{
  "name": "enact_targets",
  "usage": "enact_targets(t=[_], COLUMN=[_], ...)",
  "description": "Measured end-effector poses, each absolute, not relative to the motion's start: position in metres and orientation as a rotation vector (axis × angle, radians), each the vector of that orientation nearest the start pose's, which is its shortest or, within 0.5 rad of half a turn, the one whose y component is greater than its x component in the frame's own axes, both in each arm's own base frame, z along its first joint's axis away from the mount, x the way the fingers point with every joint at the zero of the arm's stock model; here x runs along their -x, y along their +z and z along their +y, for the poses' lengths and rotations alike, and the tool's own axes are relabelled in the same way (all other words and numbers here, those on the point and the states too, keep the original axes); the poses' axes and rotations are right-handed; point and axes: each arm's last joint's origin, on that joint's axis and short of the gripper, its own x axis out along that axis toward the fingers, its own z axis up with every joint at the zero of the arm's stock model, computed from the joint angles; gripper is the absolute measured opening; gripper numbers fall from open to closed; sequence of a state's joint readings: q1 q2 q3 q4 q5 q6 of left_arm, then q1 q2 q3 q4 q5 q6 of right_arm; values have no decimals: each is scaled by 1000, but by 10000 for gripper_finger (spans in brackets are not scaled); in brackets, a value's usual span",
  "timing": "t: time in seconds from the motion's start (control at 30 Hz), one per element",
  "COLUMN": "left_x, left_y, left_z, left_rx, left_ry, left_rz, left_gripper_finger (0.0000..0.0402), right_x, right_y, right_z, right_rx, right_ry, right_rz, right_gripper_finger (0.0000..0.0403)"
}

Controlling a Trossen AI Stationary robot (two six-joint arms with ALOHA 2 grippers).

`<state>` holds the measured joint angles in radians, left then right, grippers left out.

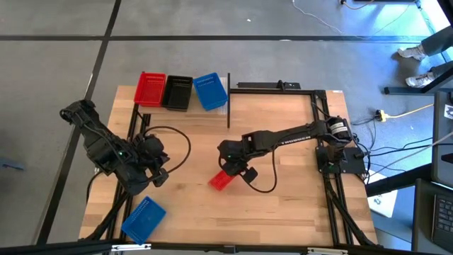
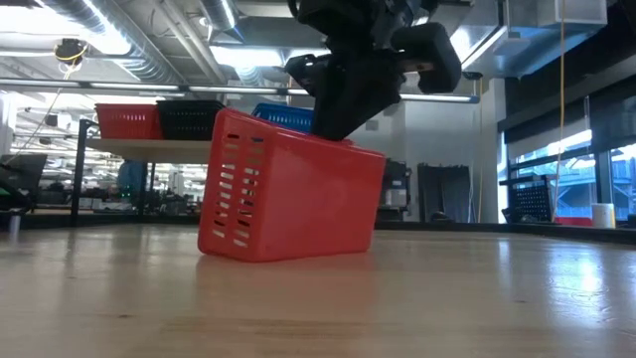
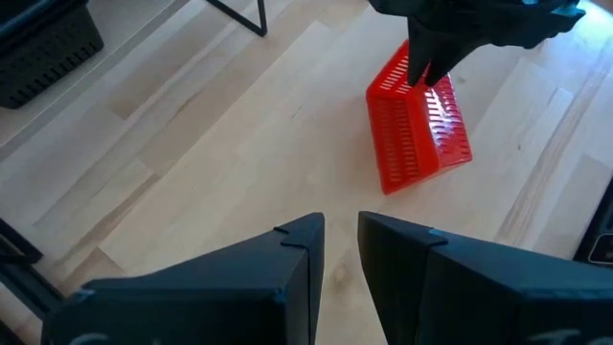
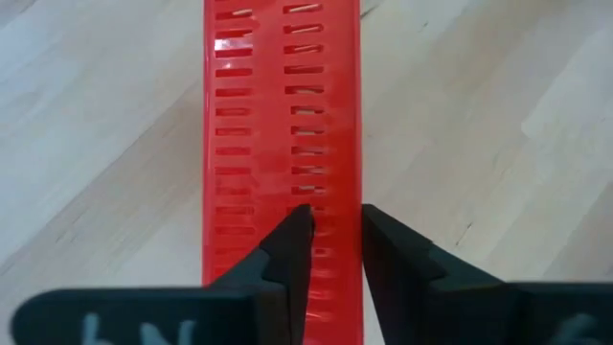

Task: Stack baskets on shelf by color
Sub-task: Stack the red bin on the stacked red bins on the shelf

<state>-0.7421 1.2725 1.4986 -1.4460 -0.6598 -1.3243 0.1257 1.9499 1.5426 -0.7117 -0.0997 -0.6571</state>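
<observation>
A red basket [image 1: 221, 180] rests on the table's middle, and in the low view its top [image 2: 298, 134] slopes. My right gripper [image 4: 335, 225] is above it, open, one finger over its slotted upper face and one just past its long edge. My left gripper [image 3: 340, 225] hangs open and empty over the table's left half [image 1: 161, 176], clear of everything. On the shelf [image 2: 139, 147] at the far edge stand a red basket [image 1: 149, 88], a black basket [image 1: 177, 92] and a blue basket [image 1: 210, 91] side by side. Another blue basket [image 1: 144, 218] lies at the near left. My right gripper comes at the red basket from above, slanting down, its parted fingers either side of the long upper edge [image 4: 356, 182]. Whether either finger touches that edge I cannot tell. The basket sits on the table.
Thin black shelf posts [image 1: 228, 99] stand up at the far edge. A black frame [image 1: 279, 87] runs along the far right. Cables loop over the wood by each arm [image 1: 185, 145]. Bare table lies near the front right [image 1: 283, 212].
</observation>
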Motion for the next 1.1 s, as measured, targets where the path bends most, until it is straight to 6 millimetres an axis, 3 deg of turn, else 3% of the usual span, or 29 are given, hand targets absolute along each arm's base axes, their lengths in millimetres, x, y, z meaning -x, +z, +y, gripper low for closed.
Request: enact_targets(t=[0.3,0.5,0.7,1.1], left_x=[-159,-159,-159,-159], left_y=[384,384,384,384], left_z=[-121,-121,-121,-121], left_rx=[443,443,444,443], left_ry=[507,507,507,507], left_rz=[765,765,765,765], left_gripper_finger=[59,59,59,59], right_x=[-403,-403,-403,-417], right_y=[219,219,220,255], right_z=[57,57,57,56], right_rx=[531,527,498,744], right_ry=[660,656,635,355], right_rz=[1002,1002,1011,991], right_gripper_finger=[82,15,2,0])
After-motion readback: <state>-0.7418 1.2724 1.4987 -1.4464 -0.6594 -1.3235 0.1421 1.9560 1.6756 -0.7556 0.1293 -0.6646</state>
